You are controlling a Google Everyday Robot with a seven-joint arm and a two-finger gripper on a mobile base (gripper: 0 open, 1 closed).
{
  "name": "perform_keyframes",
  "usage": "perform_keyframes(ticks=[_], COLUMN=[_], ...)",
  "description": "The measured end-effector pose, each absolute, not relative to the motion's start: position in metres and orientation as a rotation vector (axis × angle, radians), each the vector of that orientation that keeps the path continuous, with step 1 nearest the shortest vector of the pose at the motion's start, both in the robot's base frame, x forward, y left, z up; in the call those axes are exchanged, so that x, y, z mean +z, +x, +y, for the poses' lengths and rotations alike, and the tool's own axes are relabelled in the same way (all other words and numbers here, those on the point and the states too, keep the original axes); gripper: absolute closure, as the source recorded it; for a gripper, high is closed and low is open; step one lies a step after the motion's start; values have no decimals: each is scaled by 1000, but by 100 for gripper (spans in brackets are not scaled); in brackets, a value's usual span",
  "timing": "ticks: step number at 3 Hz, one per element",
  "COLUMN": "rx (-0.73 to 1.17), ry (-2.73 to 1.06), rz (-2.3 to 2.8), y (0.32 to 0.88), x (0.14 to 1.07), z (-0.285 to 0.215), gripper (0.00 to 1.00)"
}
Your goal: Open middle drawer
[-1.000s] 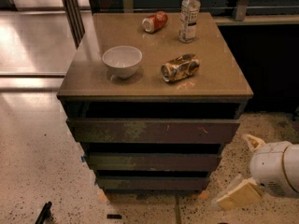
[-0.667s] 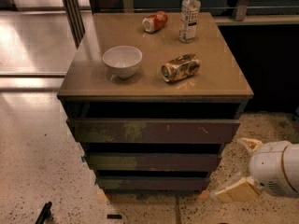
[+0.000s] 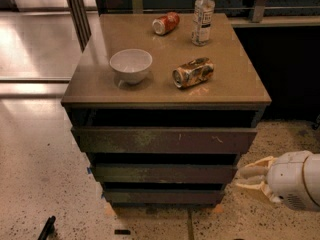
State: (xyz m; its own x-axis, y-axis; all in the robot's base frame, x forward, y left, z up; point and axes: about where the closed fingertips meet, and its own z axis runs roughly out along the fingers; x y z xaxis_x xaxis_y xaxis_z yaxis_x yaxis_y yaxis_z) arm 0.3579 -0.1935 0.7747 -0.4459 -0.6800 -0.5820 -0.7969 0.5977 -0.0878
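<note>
The cabinet has three stacked dark-brown drawer fronts. The middle drawer [image 3: 162, 174] is the long front between the larger top front [image 3: 165, 140] and the small, dark bottom front [image 3: 162, 196]. It sits in line with the others, and no tray shows behind it. My gripper [image 3: 248, 178], cream-coloured on a white wrist [image 3: 295, 186], is low at the right. It points left, right beside the right end of the middle drawer front.
On the cabinet top [image 3: 235, 79] stand a white bowl [image 3: 131, 64], a crushed can lying on its side [image 3: 193, 72], a red can [image 3: 165, 23] and a clear bottle [image 3: 203, 15]. Speckled floor lies in front. A black object [image 3: 47, 227] lies at the lower left.
My gripper has partly closed, staying near the right end of the middle drawer front. The drawers have not moved.
</note>
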Motion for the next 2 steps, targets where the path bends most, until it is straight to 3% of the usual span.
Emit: perform_keyframes(ticks=[1,2], rx=[266,276], ry=[-1165,-1069], rz=[2249,2250], y=[358,362], x=[775,758], z=[-193,-196], gripper=[88,100])
